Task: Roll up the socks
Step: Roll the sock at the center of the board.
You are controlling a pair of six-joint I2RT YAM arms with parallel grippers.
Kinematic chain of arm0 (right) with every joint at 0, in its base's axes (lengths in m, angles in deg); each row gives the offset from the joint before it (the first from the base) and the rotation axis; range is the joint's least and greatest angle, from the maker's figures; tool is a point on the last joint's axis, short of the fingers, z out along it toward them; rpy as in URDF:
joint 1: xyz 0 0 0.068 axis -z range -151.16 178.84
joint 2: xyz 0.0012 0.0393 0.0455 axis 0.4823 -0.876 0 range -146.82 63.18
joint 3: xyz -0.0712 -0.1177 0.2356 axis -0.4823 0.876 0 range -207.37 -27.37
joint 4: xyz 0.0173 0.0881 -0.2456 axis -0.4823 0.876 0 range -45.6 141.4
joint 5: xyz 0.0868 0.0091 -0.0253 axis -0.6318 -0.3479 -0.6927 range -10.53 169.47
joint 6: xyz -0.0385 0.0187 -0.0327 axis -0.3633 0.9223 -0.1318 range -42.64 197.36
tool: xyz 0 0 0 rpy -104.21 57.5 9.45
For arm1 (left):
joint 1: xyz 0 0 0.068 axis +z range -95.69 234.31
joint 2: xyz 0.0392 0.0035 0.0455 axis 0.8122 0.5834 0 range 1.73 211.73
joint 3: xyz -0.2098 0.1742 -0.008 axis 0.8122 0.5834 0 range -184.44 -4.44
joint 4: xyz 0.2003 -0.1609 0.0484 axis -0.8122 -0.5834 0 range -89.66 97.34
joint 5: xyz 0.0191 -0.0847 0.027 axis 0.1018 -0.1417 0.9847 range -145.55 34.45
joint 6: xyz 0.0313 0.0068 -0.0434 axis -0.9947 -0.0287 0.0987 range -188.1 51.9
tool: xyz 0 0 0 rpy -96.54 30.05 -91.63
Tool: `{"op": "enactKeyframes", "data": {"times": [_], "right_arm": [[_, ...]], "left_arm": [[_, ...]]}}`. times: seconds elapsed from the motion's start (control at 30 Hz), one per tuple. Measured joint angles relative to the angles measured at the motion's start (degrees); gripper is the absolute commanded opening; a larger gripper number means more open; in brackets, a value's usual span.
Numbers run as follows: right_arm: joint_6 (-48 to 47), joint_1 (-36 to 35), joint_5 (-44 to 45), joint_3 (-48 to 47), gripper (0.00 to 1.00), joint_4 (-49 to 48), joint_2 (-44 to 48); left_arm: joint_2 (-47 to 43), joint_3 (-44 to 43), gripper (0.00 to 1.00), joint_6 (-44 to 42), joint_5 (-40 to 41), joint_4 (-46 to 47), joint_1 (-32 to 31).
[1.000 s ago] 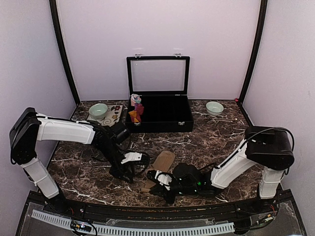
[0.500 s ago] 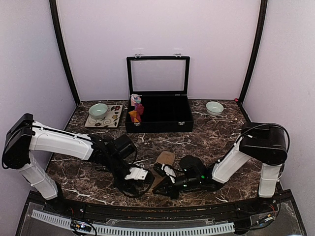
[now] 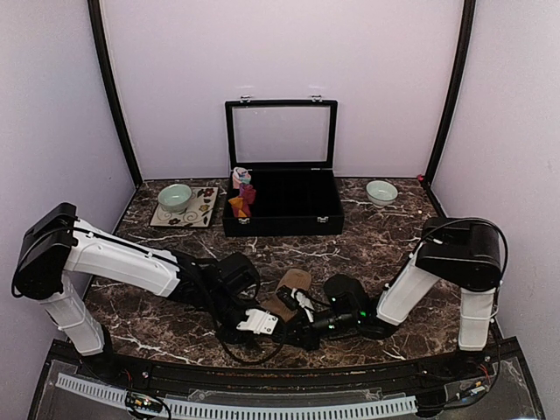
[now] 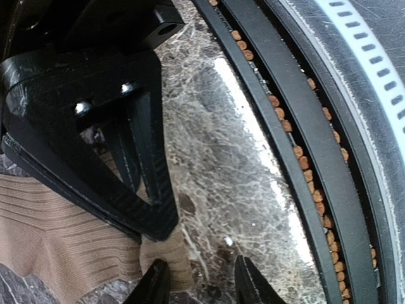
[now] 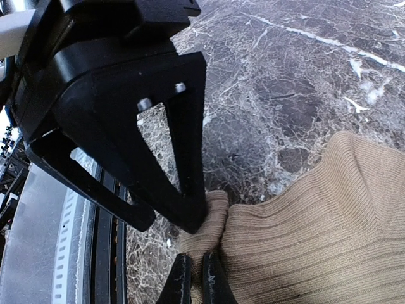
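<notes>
A tan ribbed sock (image 3: 290, 287) lies flat on the marble, near the front edge. My right gripper (image 5: 197, 284) is shut on its bunched end (image 5: 212, 218), with fabric pinched between the fingertips. My left gripper (image 4: 201, 288) is open just beside that same sock end (image 4: 166, 252). Its left fingertip (image 4: 154, 286) stands next to the fabric, and mostly bare marble shows between the jaws. From above, both grippers (image 3: 254, 322) (image 3: 295, 329) meet low at the sock's near end. A red and orange sock (image 3: 244, 199) stands in the left end of the black case.
The black case (image 3: 289, 214) with its lid up stands at the back centre, a pink and blue bundle (image 3: 240, 177) in its left end. A green bowl (image 3: 175, 196) on a patterned mat sits back left, a white bowl (image 3: 381, 192) back right. The table's black front rail (image 4: 304, 126) runs close by.
My left gripper has swung right and toward the front edge to the sock's near end, its jaws a little narrower. The right gripper has shifted slightly, still pinching the tan sock.
</notes>
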State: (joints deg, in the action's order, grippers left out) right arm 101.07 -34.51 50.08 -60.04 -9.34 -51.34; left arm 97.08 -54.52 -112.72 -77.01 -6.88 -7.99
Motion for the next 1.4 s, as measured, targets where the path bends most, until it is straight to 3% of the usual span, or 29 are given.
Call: {"op": "enactKeyframes", "data": {"times": [0.33, 0.53, 0.67, 0.7, 0.73, 0.77, 0.8, 1.13, 1.4], "right_arm": [[0.02, 0.48, -0.94, -0.37, 0.0, 1.03, -0.02], [0.0, 0.9, -1.84, -1.51, 0.02, 4.35, 0.76], [-0.07, 1.38, -1.18, -1.33, 0.07, 6.8, 2.69], [-0.2, 1.49, -0.42, -1.01, 0.14, 7.65, 3.58], [-0.44, 1.57, 0.37, -0.63, 0.36, 8.63, 4.5], [-0.85, 1.62, 1.22, -0.37, 0.87, 9.7, 5.35], [-1.01, 1.64, 2.25, -0.31, 0.98, 10.69, 5.97], [-7.8, 1.57, 7.48, 1.92, 0.99, 14.47, 12.35], [-7.74, 1.53, 16.59, 6.47, 0.99, 20.85, 20.63]], "left_arm": [[2.38, -0.7, 0.32, -1.27, 3.61, 2.97, -0.98], [3.34, -1.51, 0.02, -1.99, 5.62, 3.87, -1.25], [4.33, -2.84, 0.0, -2.73, 6.08, 3.23, -1.25], [4.9, -3.48, 0.0, -2.58, 5.9, 3.26, -1.25], [5.49, -4.17, 0.0, -2.49, 5.53, 3.23, -1.18], [6.05, -4.83, 0.0, -2.38, 5.09, 3.1, -1.07], [6.47, -5.27, 0.0, -2.29, 4.55, 2.95, -0.92], [12.11, -10.69, 0.0, -4.2, -4.31, 2.84, 0.57], [14.49, -12.55, 0.0, -3.32, -5.14, 3.21, 0.59]]}}
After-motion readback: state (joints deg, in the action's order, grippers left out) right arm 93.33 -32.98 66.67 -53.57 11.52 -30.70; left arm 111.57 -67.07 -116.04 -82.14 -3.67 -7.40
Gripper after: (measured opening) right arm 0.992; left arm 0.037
